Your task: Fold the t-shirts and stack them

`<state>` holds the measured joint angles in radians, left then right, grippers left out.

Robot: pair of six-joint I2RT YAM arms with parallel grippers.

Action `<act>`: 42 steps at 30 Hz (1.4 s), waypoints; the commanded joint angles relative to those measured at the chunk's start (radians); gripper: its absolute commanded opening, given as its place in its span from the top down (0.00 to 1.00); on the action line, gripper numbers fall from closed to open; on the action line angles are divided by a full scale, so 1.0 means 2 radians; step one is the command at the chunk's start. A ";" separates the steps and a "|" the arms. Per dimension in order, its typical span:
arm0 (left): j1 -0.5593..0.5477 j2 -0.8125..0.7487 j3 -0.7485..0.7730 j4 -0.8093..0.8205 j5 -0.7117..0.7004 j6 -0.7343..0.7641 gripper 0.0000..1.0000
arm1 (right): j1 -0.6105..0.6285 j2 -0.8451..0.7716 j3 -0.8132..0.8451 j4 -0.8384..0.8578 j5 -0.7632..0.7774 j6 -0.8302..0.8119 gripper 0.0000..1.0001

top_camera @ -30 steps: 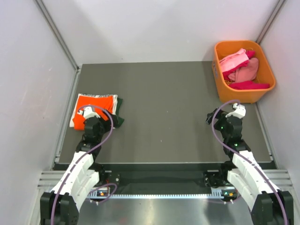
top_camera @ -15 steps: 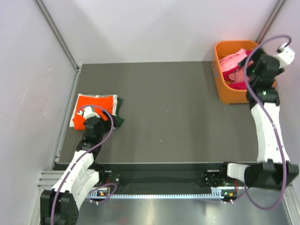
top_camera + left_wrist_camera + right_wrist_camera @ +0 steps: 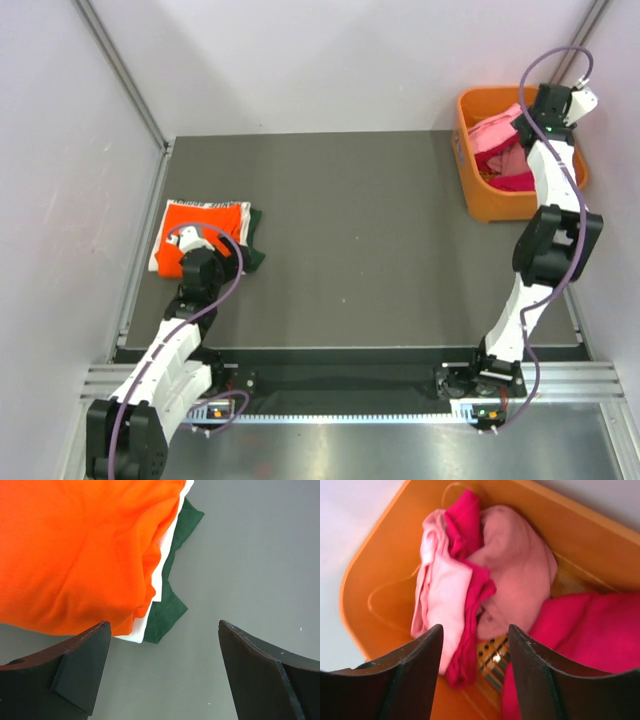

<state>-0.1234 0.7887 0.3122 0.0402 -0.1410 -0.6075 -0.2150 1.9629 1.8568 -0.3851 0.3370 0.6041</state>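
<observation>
A folded stack of t-shirts lies at the table's left: a bright orange one [image 3: 203,222] on top, a white one [image 3: 161,578] under it and a dark green one [image 3: 256,246] at the bottom. My left gripper [image 3: 162,627] hovers open just off the stack's near corner, with only bare table between its fingers. More t-shirts lie crumpled in the orange basket [image 3: 500,203]: a light pink one [image 3: 445,592], a dusty pink one [image 3: 522,575] and magenta ones [image 3: 600,630]. My right gripper [image 3: 475,630] hangs over this heap, its jaws partly open and holding nothing.
The basket [image 3: 375,595] stands at the table's back right corner, close to the right wall. Its perforated floor [image 3: 492,660] shows between the clothes. Pale enclosure walls run along the left, back and right of the dark table [image 3: 360,240].
My right arm has swung from the near right of the table up and out over the basket, and its jaws have narrowed. The left arm has hardly moved.
</observation>
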 commanded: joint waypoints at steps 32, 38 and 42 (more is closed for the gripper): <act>-0.001 0.027 0.005 0.042 0.034 0.010 0.10 | -0.008 0.070 0.103 0.136 -0.118 -0.012 1.00; -0.001 0.026 0.006 0.041 0.039 0.010 0.11 | -0.001 -0.068 0.049 0.113 -0.132 -0.049 1.00; -0.001 0.027 0.006 0.043 0.042 0.010 0.11 | -0.001 -0.154 0.010 0.099 -0.152 -0.050 1.00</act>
<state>-0.1234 0.8471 0.3122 0.0753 -0.0708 -0.5991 -0.2176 1.8347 1.8889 -0.2329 0.0742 0.5312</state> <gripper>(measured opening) 0.890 0.029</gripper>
